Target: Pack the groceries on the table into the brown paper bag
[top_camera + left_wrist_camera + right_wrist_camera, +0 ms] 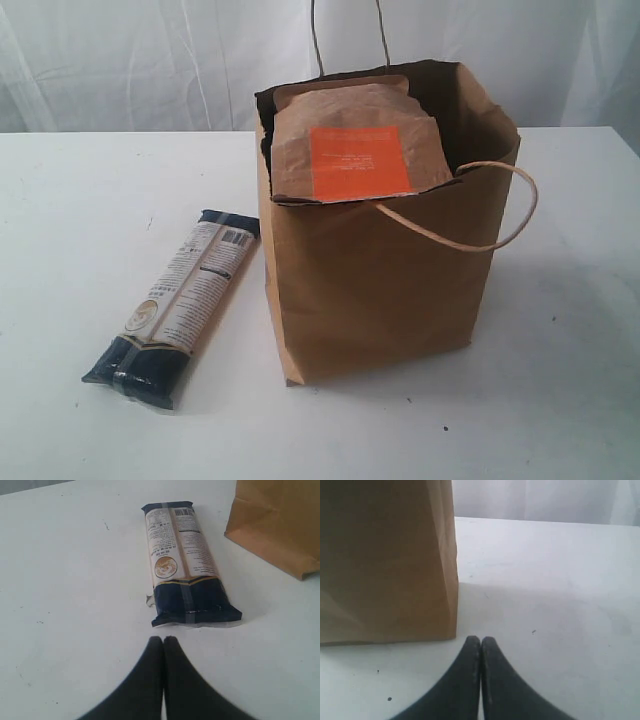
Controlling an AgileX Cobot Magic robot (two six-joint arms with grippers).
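Note:
The brown paper bag [375, 285] stands upright on the white table [80, 200]; the orange-labelled brown pouch [355, 140] pokes out of its top. Left of the bag the long dark-blue-and-beige pasta packet [180, 305] lies flat. In the left wrist view the pasta packet [182, 562] lies just beyond my left gripper [163, 640], which is shut and empty, with a corner of the bag [277, 525] further off. My right gripper [480, 640] is shut and empty too, close beside the bag's wall [385, 560]. Jar, can, carton and bottle are out of view. Neither gripper shows in the exterior view.
One twine handle [500, 215] droops over the bag's front right, another [348, 35] stands up behind. White curtain [120, 60] backs the table. Bare tabletop [555, 590] stretches to the right of the bag.

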